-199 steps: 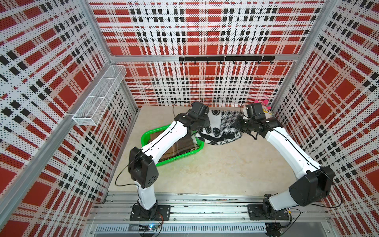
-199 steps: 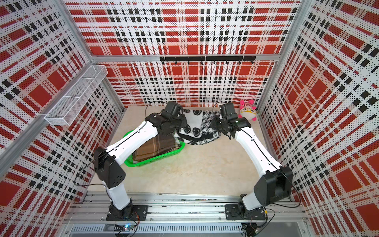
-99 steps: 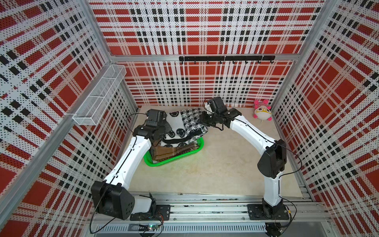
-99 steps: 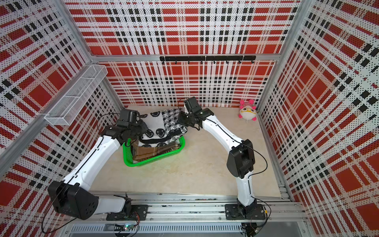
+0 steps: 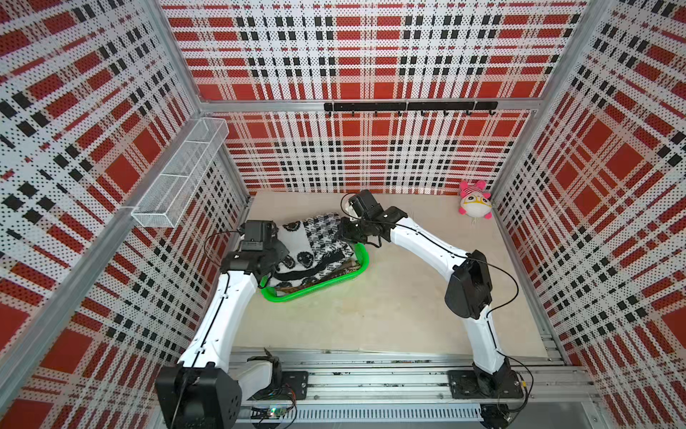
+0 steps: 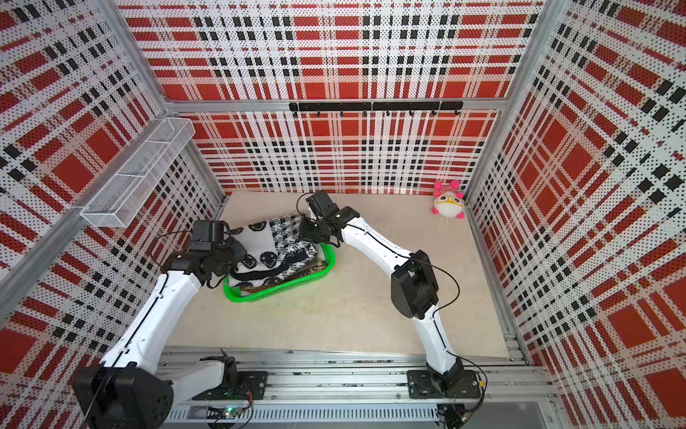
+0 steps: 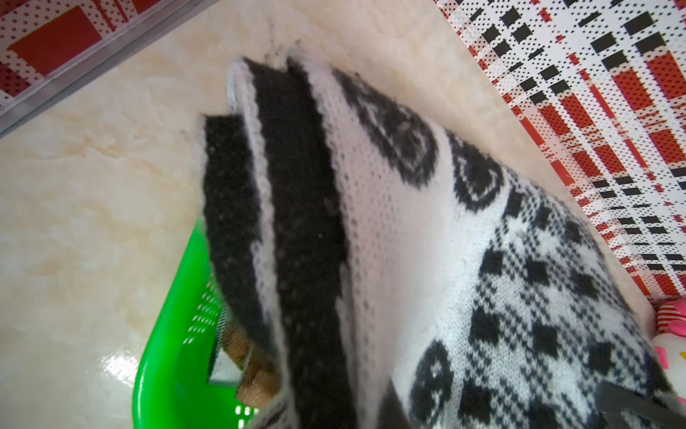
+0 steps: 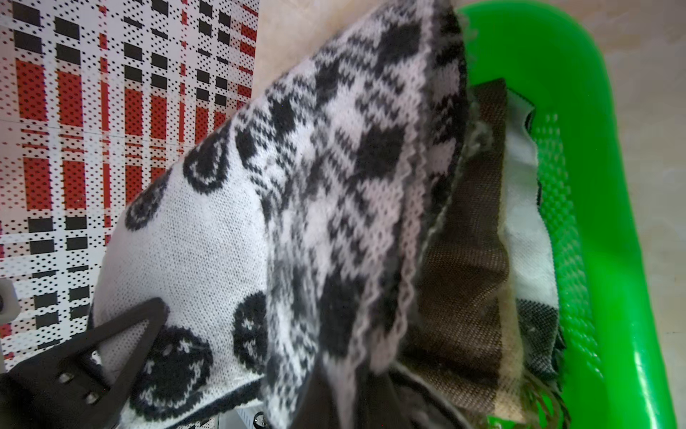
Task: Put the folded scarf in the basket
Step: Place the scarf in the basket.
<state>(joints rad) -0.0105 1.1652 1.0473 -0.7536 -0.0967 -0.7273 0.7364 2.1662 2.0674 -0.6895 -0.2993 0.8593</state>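
I judge the scarf (image 5: 315,243) light, soft and floppy over the basket (image 5: 319,289), so left fingers (image 5: 279,253) and right fingers (image 5: 342,236) pinch opposite edges.

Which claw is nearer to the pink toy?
Right. The right claw holds the scarf at its edge toward the toy. The left claw holds the opposite edge, farther from the toy, with the scarf between.

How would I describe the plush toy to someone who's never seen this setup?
Look where the back wall meets the right wall. The toy sits alone on the table there: a round white plush with pink ears, the only pink thing, far from the green basket.
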